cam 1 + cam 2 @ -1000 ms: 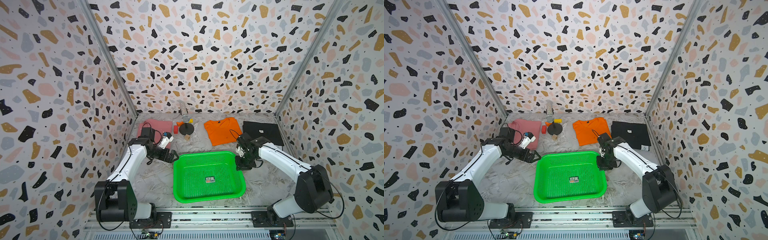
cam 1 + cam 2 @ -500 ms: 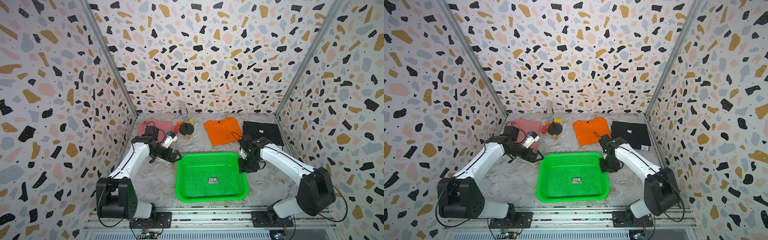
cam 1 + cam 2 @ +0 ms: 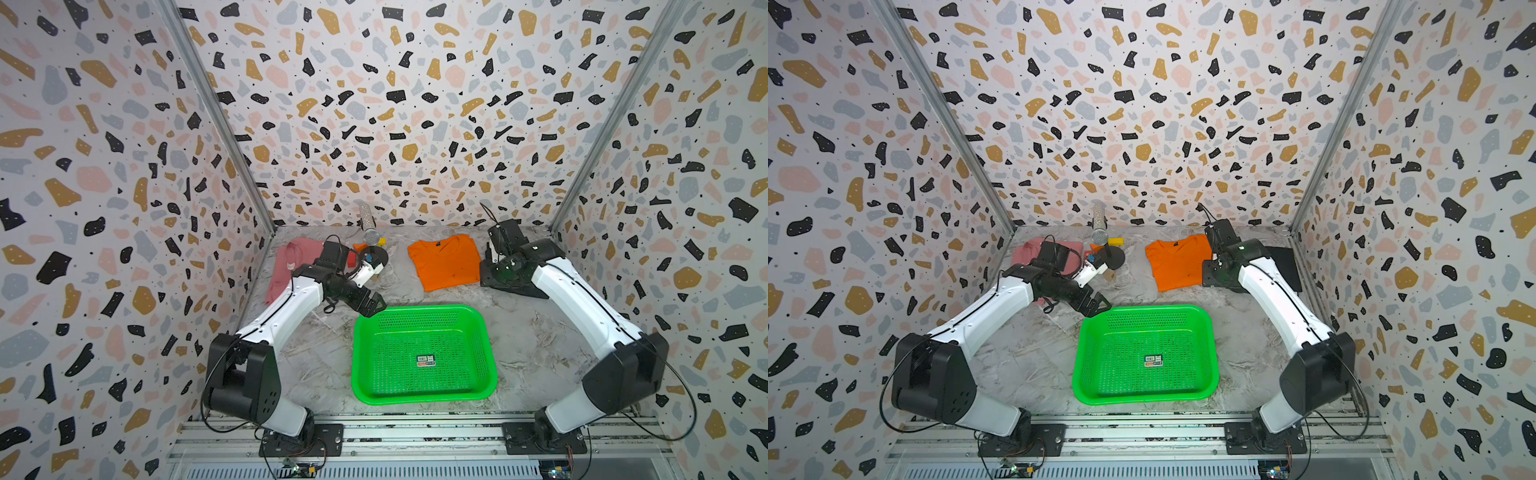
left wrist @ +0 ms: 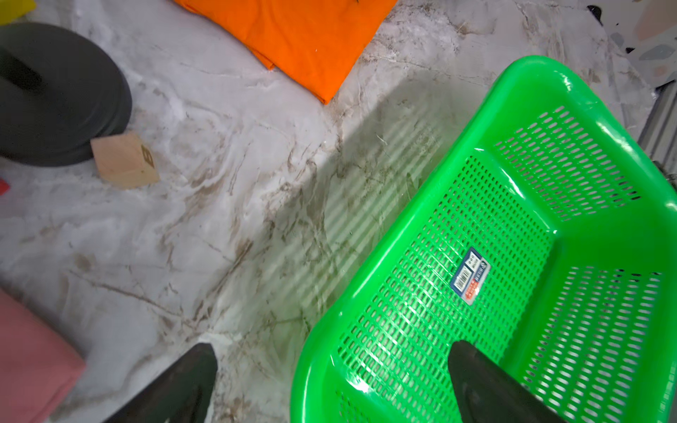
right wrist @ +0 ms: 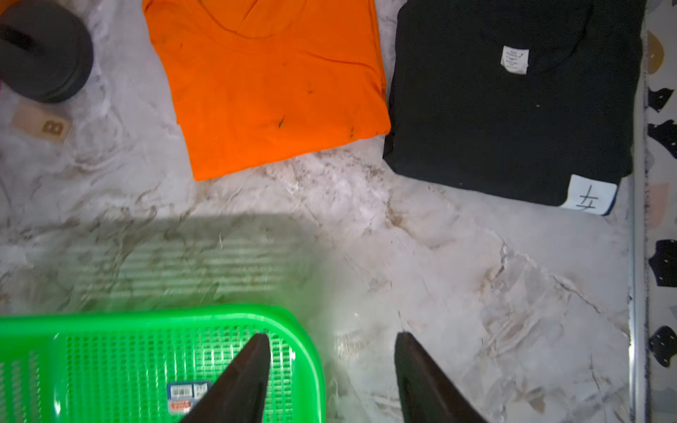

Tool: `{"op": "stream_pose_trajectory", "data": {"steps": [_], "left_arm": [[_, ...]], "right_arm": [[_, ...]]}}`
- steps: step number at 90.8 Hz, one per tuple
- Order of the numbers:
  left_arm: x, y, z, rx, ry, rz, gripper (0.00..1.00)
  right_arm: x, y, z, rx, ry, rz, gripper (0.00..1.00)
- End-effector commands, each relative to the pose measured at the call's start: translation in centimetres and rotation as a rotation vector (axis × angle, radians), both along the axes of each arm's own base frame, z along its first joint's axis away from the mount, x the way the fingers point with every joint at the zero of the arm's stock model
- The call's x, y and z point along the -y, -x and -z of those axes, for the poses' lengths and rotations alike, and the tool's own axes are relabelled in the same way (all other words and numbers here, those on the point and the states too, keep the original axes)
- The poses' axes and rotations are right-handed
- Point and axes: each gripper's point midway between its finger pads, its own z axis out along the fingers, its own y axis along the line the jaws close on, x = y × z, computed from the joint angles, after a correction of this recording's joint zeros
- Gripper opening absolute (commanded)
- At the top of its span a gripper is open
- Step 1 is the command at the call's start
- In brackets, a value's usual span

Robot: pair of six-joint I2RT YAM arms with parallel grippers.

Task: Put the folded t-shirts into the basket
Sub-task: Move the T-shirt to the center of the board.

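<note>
Both top views show the marbled desk [image 3: 540, 332] carrying the green basket [image 3: 424, 398] near its front edge. Behind the basket, all outside it, the black t-shirt [image 5: 513, 110] lies just beside the orange t-shirt [image 3: 446, 262], with the pink t-shirt [image 3: 282, 278] well apart. The left gripper [image 4: 331, 351] stands wide, astride the basket's corner rim, holding nothing. The right gripper [image 5: 331, 336] is parted and empty above another corner.

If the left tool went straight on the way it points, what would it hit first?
Probably the basket: its corner rim lies just ahead of the open left tool, though depth is unclear.
</note>
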Motion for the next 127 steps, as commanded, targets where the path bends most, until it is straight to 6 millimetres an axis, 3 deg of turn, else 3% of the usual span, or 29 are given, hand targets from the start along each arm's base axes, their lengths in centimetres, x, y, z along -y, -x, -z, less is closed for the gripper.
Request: {"op": "stream_pose_trajectory", "data": {"steps": [1,9,31,45,46,59,74,97,112,127], "left_arm": [[1.0,-2.2,-0.3,0.124,-0.065,0.046,1.00],[1.6,-2.6,0.0,0.136,-0.102,0.048,1.00],[4.4,-3.2,-0.4,0.162,-0.126,0.043,1.00],[7.2,-4.9,-0.5,0.181,-0.149,0.056,1.00],[7.3,-5.0,-0.4,0.181,-0.153,0.056,1.00],[8.8,-7.7,-0.8,0.203,-0.146,0.010,1.00],[9.7,-11.1,-1.0,0.161,-0.125,-0.134,1.00],[11.0,-13.2,0.8,0.047,-0.130,-0.205,1.00],[11.1,-13.2,1.8,0.036,-0.141,-0.195,1.00],[11.1,-13.3,2.7,0.038,-0.151,-0.186,1.00]], "right_arm": [[-0.5,-4.3,0.5,0.071,-0.050,0.025,0.59],[-1.4,-7.2,1.3,0.115,-0.115,0.011,0.58],[-2.8,-13.5,7.1,0.178,-0.170,-0.029,0.58],[-4.0,-15.9,10.7,0.128,-0.253,-0.008,0.56],[-4.2,-16.2,10.2,0.137,-0.260,-0.006,0.56],[-5.3,-16.9,13.1,0.086,-0.332,0.026,0.52],[-6.2,-15.3,15.5,-0.007,-0.385,0.021,0.45],[-8.5,-8.8,17.4,-0.132,-0.529,0.036,0.43],[-10.7,-5.5,17.0,-0.167,-0.590,0.027,0.44],[-13.9,-4.2,14.7,-0.178,-0.711,-0.010,0.45]]}}
